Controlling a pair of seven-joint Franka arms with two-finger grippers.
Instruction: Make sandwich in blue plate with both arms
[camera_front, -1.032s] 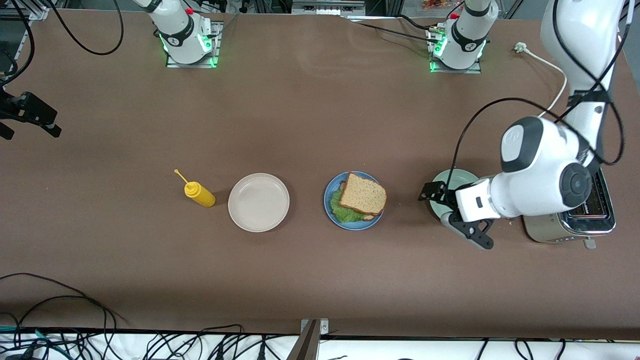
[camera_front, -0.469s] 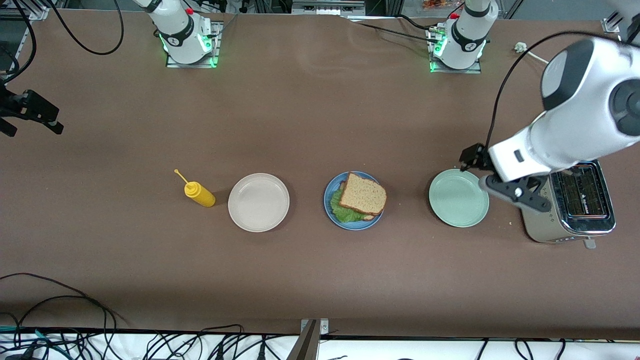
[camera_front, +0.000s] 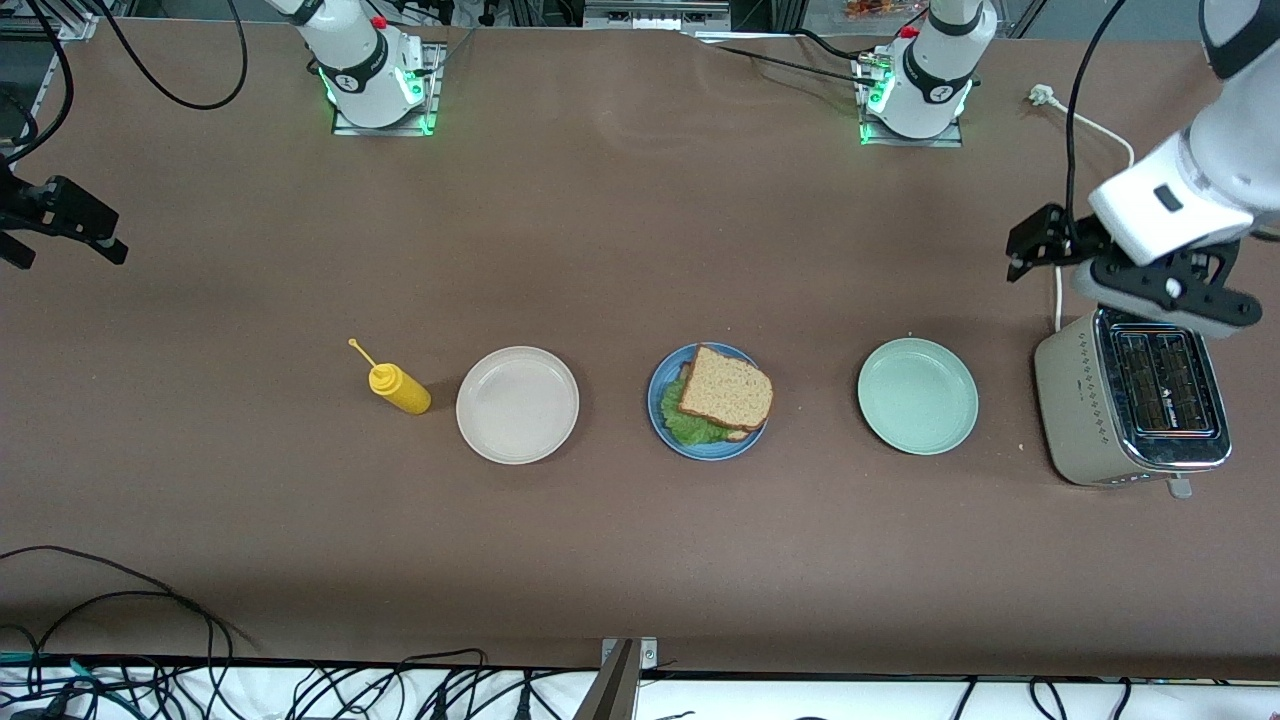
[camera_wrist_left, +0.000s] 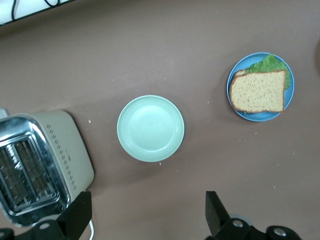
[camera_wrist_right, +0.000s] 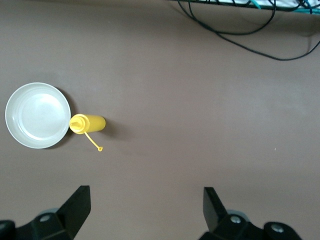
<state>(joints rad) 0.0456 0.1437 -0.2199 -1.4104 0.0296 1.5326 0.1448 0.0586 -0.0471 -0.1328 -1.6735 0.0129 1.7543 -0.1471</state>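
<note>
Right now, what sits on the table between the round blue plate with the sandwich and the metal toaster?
Only the empty round pale green plate lies between the blue plate and the toaster; the front and left wrist views both show it.

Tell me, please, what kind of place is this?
Probably a robotics lab staged as a kitchen counter. Two arm bases are bolted to a brown table, loose cables hang at its edge, and a toaster, plates and a sandwich are laid in a row.

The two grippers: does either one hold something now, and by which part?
Nothing is held. The left gripper is open above the toaster; the right gripper is open at its table end.
</note>
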